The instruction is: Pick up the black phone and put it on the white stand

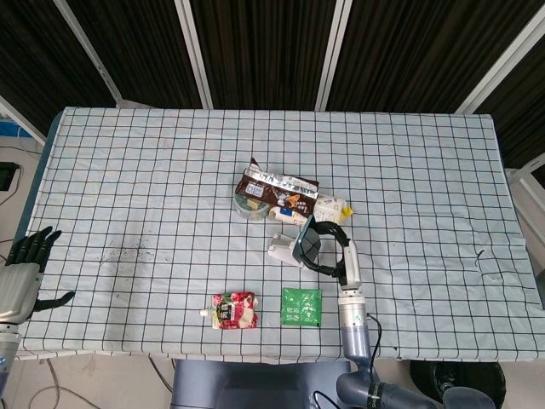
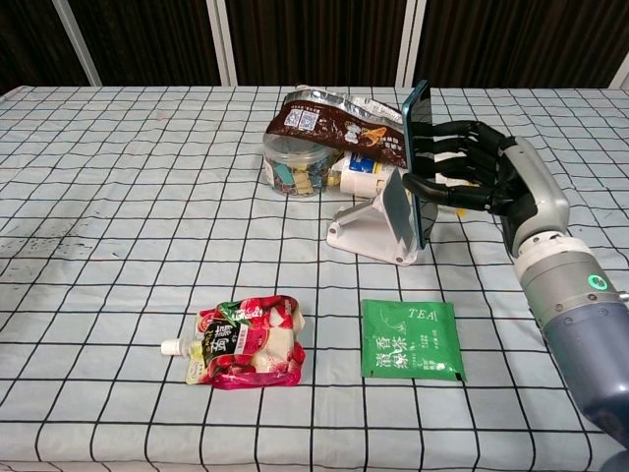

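Right hand (image 2: 472, 177) grips the slim black phone (image 2: 418, 157) against the angular white stand (image 2: 378, 231)

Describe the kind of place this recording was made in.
Probably a lab or staged test area, not a home: a table under a checked cloth before dark slatted panels, with assorted snack packs and a tea sachet laid out.
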{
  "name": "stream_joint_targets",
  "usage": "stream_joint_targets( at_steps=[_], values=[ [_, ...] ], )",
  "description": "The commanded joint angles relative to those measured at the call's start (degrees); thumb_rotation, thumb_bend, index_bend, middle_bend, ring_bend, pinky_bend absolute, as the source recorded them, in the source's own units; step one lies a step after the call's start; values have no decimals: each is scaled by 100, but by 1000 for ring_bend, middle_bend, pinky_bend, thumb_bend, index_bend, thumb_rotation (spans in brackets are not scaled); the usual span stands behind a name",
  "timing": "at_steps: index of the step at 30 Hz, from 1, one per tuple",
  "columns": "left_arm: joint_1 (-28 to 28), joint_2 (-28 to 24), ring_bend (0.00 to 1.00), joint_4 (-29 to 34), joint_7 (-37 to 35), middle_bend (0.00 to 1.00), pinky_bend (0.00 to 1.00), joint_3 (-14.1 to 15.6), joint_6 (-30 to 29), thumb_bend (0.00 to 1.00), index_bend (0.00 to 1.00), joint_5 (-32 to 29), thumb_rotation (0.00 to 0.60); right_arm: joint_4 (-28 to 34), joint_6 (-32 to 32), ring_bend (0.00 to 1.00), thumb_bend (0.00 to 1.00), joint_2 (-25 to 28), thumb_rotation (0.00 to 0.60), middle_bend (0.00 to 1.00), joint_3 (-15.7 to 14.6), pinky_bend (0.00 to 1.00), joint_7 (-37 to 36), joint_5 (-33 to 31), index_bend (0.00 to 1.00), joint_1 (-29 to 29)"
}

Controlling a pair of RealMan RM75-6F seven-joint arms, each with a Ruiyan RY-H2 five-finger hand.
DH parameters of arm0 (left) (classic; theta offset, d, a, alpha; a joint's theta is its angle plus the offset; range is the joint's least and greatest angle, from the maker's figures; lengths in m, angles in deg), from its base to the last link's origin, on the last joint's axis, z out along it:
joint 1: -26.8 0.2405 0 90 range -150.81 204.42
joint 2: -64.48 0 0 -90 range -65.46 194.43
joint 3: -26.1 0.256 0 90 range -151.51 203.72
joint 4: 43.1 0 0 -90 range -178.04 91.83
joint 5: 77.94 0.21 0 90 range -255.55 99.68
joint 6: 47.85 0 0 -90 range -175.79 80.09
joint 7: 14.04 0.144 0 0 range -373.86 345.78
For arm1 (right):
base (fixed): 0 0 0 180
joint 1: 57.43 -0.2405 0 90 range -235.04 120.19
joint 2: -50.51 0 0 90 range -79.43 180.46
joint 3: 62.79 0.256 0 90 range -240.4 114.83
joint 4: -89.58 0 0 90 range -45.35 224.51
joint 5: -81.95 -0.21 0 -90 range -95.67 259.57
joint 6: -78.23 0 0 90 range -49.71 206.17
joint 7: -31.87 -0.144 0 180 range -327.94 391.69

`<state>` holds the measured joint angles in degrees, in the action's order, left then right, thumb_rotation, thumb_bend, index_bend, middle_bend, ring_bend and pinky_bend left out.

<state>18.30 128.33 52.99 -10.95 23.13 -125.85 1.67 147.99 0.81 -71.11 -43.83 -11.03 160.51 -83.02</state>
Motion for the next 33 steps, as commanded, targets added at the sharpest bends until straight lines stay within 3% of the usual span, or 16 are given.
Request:
stream_joint_targets(
  at_steps=[1, 33],
  values=[
    [2, -3, 0, 0, -8, 0, 0, -1, 2, 0, 0, -10, 600, -28, 25, 448, 637, -37, 600, 752, 5, 237, -18, -23, 861, -13],
    [15, -46, 0, 18, -78, 0, 0, 0, 28, 0, 0, -70, 600, -491, 252, 448, 641, -326, 600, 752, 134, 237, -123, -183, 861, -216]
  ],
)
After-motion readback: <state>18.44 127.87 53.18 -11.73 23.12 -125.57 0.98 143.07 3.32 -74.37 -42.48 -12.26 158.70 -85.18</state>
